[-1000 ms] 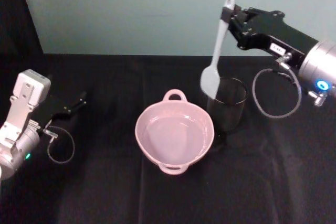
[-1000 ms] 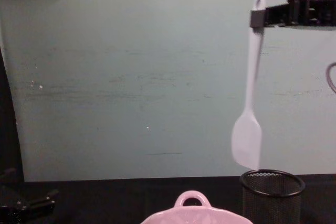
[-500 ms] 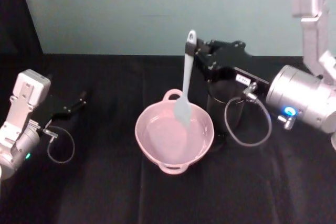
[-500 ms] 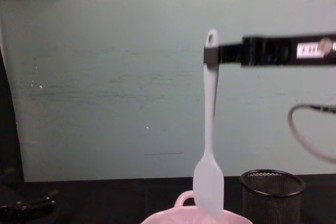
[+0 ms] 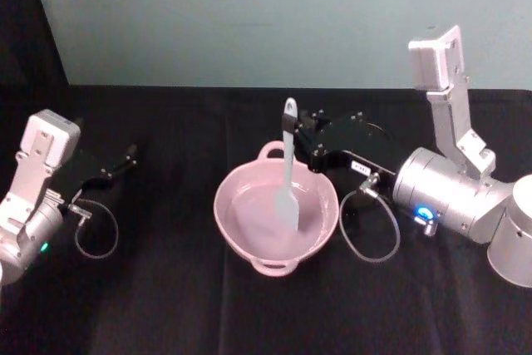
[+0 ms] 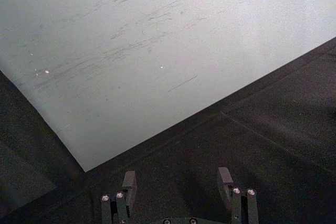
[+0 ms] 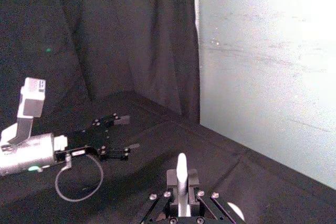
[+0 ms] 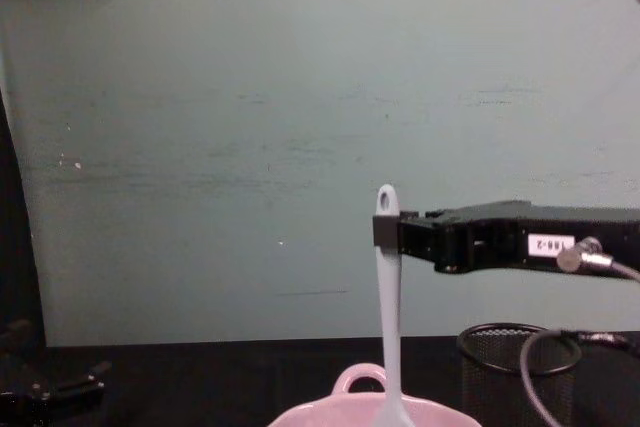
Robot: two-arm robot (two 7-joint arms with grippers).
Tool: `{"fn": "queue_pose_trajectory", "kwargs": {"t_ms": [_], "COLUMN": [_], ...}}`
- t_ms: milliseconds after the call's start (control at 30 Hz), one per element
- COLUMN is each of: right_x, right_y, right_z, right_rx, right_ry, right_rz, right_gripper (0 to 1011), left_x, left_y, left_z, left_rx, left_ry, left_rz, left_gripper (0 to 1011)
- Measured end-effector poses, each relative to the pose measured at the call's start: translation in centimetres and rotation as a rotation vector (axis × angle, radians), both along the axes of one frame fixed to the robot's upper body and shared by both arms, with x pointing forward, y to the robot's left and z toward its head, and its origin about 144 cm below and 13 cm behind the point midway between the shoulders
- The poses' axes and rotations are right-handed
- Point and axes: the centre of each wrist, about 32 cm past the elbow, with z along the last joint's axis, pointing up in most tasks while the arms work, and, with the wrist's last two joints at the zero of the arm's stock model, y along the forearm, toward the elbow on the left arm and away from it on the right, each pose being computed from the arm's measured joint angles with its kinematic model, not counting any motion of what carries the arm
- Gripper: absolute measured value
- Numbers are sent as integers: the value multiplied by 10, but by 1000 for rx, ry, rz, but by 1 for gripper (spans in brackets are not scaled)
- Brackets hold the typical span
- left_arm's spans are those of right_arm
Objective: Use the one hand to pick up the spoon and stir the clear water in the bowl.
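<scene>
— Holding what, that right gripper (image 5: 291, 132)?
— The spoon (image 5: 288, 174), a long slim piece of white plastic with a flat paddle blade. The black blocky fingers are clamped on the handle just below the small hole at its end. The spoon hangs near upright.
— And the blade?
— It is down inside the bowl (image 5: 226, 220), a glossy pale pink one with a small loop handle on its far rim and another on its near rim. Clear water (image 5: 253, 209) lies in the bowl. The blade sits in the right half, and I cannot tell whether it touches the bottom.
— What is close around it?
— A black wire-mesh cup (image 8: 520, 367) stands just right of the bowl, under the gripper's body. A grey cable (image 5: 366, 243) loops down from the silver-grey arm to the cloth beside the bowl's right rim.
— The other arm?
— The left gripper (image 5: 125, 158) rests at the far left of the table, well apart from the bowl. Its fingers stand apart with nothing between them.
— Room to move?
— The black cloth on the table (image 5: 166, 305) lies bare to the left of the bowl and along the near edge. A pale green wall (image 5: 208, 22) closes the far side.
</scene>
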Motion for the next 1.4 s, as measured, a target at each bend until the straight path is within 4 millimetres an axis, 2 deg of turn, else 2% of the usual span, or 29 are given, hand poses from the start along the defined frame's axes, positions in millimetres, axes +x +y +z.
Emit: {"fn": "queue_pose_trajectory", "kwargs": {"t_ms": [200,567,767,1000,1233,1400], "right_x": [-4,0,12,27,34,31], "right_y": [5,27,45,58,54,43], "right_z": [-8,-20,-30,-39,-40,-39], "right_rx": [10,35,55,46,17,-13], "right_ry": [22,28,-35,-86,-116,-117], "right_rz": [35,79,38,-51,-128,-158], "right_gripper": [112,112,112,112,112,112], "left_x": [0,0,0,0,0,0], "left_y": [0,0,0,0,0,0], "left_z": [0,0,0,0,0,0], "left_rx": [0,0,0,0,0,0], "left_ry": [0,0,0,0,0,0], "left_rz": [0,0,0,0,0,0], "left_gripper": [1011,1011,1011,1011,1011,1011]}}
